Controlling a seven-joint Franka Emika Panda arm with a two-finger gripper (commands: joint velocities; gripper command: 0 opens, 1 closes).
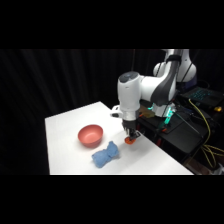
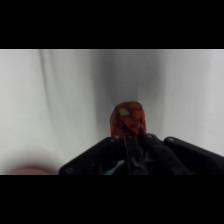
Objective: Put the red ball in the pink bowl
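Note:
The red ball (image 1: 130,141) is a small red-orange lump low over the white table, right of the pink bowl (image 1: 90,135). My gripper (image 1: 131,136) comes straight down onto it from above. In the wrist view the speckled ball (image 2: 128,118) sits at the tip of the black linkage, with the gripper (image 2: 131,134) shut on it. A blurred pink edge of the bowl (image 2: 27,170) shows at that view's lower left. The bowl has nothing in it.
A lumpy blue cloth (image 1: 105,155) lies in front of the bowl, left of and below the ball. The table's right edge (image 1: 165,150) runs close beside the gripper, with black equipment and cables (image 1: 200,125) beyond it.

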